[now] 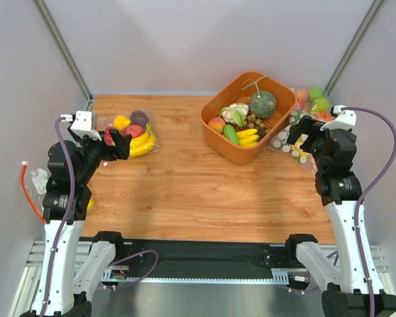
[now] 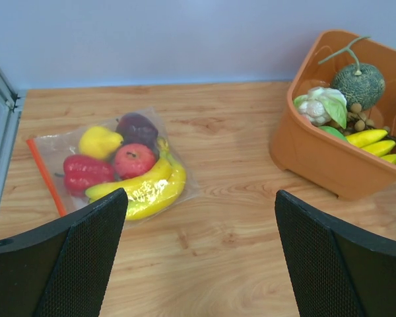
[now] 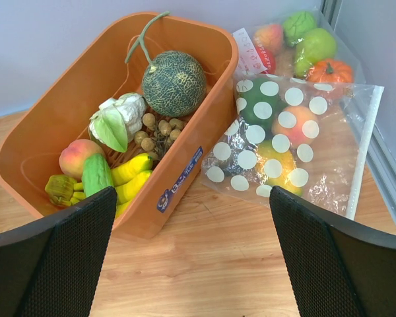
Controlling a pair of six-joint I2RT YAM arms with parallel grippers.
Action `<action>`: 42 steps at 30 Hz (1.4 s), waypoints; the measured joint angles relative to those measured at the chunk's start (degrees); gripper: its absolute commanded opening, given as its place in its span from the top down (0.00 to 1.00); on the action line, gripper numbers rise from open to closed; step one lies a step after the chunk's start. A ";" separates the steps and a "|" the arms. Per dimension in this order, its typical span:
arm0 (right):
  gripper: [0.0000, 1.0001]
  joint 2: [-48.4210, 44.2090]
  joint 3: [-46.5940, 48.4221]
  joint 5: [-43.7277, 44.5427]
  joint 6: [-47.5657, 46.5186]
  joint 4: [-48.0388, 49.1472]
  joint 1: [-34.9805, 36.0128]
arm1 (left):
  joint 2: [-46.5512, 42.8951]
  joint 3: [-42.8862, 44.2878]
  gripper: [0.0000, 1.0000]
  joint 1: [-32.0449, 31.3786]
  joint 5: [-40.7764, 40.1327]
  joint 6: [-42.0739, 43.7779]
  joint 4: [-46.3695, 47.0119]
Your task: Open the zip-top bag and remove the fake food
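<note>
The zip-top bag, clear with white polka dots, lies flat at the far right of the table, right of the orange tub. Its thin zip strip runs along its right edge. Inside it is the fake food: a dark green vegetable, a pink-orange peach and a yellow mango. My right gripper hovers open just short of the bag's near left corner, nothing between its fingers. In the top view the right gripper partly covers the bag. My left gripper is open and faces the plain bag of fruit at the far left.
An orange tub with a grey-green melon, bananas and other toy food stands at the back centre-right. A plain clear bag of fruit and bananas lies back left. Another clear bag of fruit sits behind the dotted one. Walls close both sides.
</note>
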 measured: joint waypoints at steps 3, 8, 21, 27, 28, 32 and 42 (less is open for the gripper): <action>0.00 -0.04 0.00 0.35 -0.26 -0.13 0.00 | 0.00 0.00 0.01 0.00 -0.68 -0.17 0.00; 0.00 -0.11 0.00 0.94 -0.46 -0.28 0.00 | 0.00 -0.20 0.01 0.00 -1.99 -0.20 0.02; 0.00 -1.55 -0.44 2.01 -2.40 1.11 0.00 | 0.26 -1.09 0.01 0.00 -9.94 -0.33 -0.59; 0.00 0.66 -0.70 -0.11 -3.02 3.15 0.00 | 0.52 -1.11 0.01 0.00 -13.03 -0.15 -1.44; 0.00 1.73 -0.42 -0.61 -3.02 3.06 0.00 | 0.52 -1.11 0.01 0.00 -13.35 -0.13 -1.66; 0.00 6.34 0.72 -0.96 -3.02 2.80 1.01 | 0.52 -1.46 0.01 0.00 -14.78 -0.13 -2.03; 0.00 9.70 1.14 3.43 -2.91 2.71 2.27 | 0.55 -1.81 0.01 0.00 -15.61 -0.09 -2.19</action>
